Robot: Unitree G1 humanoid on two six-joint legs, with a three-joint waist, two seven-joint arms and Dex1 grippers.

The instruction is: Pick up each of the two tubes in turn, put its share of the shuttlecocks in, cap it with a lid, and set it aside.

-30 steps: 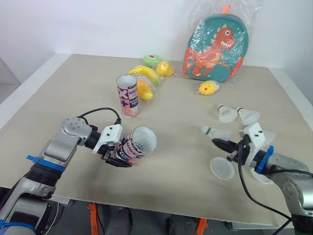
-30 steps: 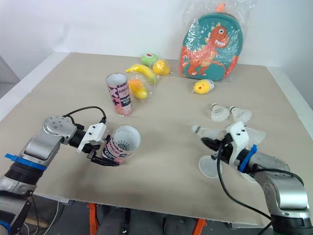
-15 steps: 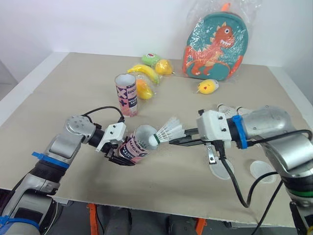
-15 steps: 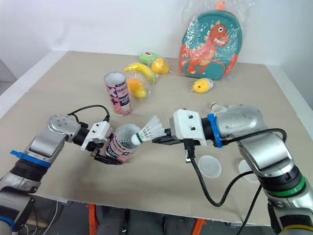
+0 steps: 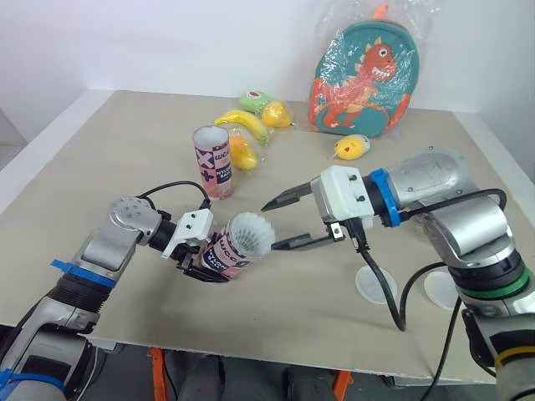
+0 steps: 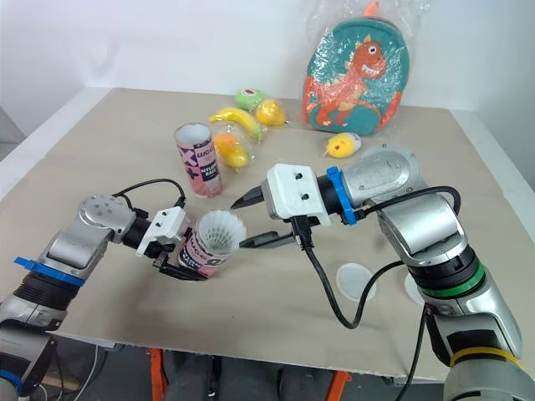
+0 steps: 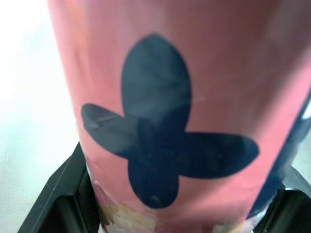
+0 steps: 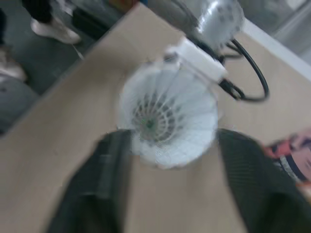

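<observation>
Roughly early in the job. Left gripper (image 5: 199,261) clamps the first tube (image 5: 224,252), tilted, over the near left of the table (image 5: 125,142); one shuttlecock (image 5: 251,234) sits in its mouth. Right gripper (image 5: 269,227) is spread wide and empty, just right of that mouth. Second tube (image 5: 213,161) stands upright farther back, uncapped. Two lids (image 5: 374,284) lie near right, unused. Capping and setting aside not yet done.

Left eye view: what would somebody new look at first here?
Probably the white shuttlecock poking out of the pink tube. The left hand holds the tube tilted above the near part of the table, and the open right hand is right in front of it. Next, the bright dinosaur backpack in shiny plastic at the far side.
</observation>
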